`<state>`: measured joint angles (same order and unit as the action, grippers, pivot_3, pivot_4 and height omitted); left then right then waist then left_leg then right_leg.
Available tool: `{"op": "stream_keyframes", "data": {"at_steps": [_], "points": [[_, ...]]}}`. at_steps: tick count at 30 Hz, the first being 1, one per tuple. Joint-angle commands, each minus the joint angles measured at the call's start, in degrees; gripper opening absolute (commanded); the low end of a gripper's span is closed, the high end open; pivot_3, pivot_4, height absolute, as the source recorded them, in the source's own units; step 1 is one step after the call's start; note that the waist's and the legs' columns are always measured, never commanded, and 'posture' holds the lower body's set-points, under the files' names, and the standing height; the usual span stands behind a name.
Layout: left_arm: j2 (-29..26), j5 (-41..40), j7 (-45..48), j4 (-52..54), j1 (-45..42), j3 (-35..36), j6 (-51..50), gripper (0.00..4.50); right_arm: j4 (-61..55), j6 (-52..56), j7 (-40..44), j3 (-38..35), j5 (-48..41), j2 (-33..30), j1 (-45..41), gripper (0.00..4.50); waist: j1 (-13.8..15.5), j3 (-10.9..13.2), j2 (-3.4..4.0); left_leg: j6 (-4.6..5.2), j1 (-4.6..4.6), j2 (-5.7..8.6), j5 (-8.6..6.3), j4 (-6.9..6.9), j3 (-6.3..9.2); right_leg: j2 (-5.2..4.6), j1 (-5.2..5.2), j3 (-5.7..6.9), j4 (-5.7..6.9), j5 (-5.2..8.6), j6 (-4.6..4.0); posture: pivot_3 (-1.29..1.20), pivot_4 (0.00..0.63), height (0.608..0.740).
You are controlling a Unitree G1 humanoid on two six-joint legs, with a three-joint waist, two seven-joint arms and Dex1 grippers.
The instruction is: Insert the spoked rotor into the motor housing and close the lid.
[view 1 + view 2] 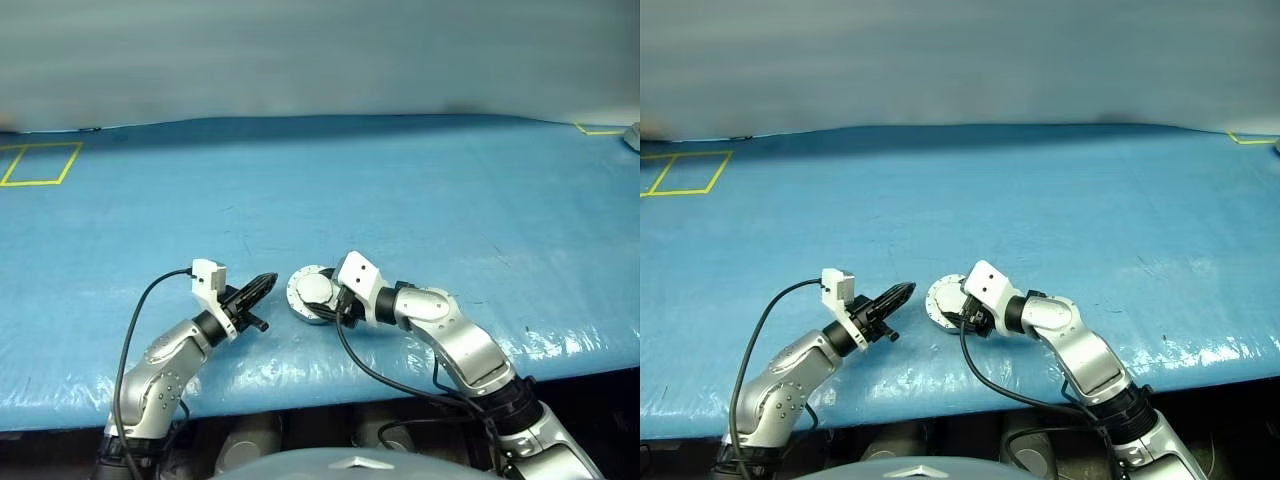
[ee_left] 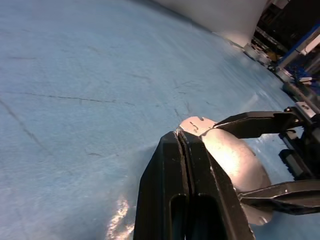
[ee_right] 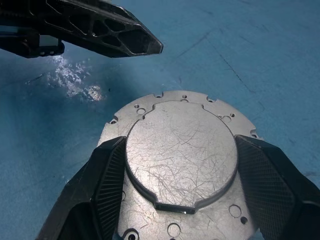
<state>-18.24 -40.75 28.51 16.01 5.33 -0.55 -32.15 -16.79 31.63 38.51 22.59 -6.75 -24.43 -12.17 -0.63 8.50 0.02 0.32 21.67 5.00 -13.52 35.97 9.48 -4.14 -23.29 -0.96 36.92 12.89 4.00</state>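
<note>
Blue plastic sheeting [image 1: 400,190] is being stretched over the whole table, kinda wrinkly, and yellow tape squares [image 1: 40,163] are being shown at its far-left corner.

pincers [image 1: 262,287]: 2 | round metal disc assembly [image 3: 180,160]: 1, apparently | yellow tape outlines [image 1: 42,163]: 3

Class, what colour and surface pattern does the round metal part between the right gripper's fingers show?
Plain silver-grey lid, covered in fine scratches; clearest in the right wrist view.

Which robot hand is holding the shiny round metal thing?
The right hand: its two black fingers sit spread either side of the round silver motor part. The left hand is pinched shut and empty.
</note>
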Motion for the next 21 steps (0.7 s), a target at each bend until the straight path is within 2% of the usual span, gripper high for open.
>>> {"op": "stream_keyframes", "data": {"at_steps": [1, 15, 21], "points": [[-0.24, -0.69, -0.65, 3.19, -0.98, -0.50, -3.04, 0.00, 2.19, 2.53, -1.00, 0.69, 1.62, -0.65, 1.31, 3.04, 0.05, 0.00, 0.00, -0.01, 0.00, -0.01, 0.00, 0.00, 0.01, 0.00, 0.00, 0.00, 0.00, 0.00, 0.00, 0.00, 0.150, 0.740], [-0.95, 1.97, -3.55, 7.12, -1.01, -4.78, -10.37, 0.00, 2.20, 2.62, -1.46, 0.88, 1.71, -0.58, 1.01, 3.04, 0.09, 0.00, -0.01, -0.03, 0.00, -0.01, 0.01, 0.01, 0.00, -0.20, 0.01, -0.01, 0.01, 0.01, -0.01, 0.00, 0.150, 0.740], [-0.82, 2.77, -5.60, 7.93, -0.29, -4.16, -11.84, 0.00, 2.21, 2.65, -1.59, 1.03, 1.65, -0.53, 1.10, 3.04, 0.09, -0.01, -0.01, -0.03, -0.01, -0.01, 0.01, 0.01, -0.01, -0.21, 0.01, -0.01, 0.00, 0.01, -0.01, 0.00, 0.150, 0.740]]}}
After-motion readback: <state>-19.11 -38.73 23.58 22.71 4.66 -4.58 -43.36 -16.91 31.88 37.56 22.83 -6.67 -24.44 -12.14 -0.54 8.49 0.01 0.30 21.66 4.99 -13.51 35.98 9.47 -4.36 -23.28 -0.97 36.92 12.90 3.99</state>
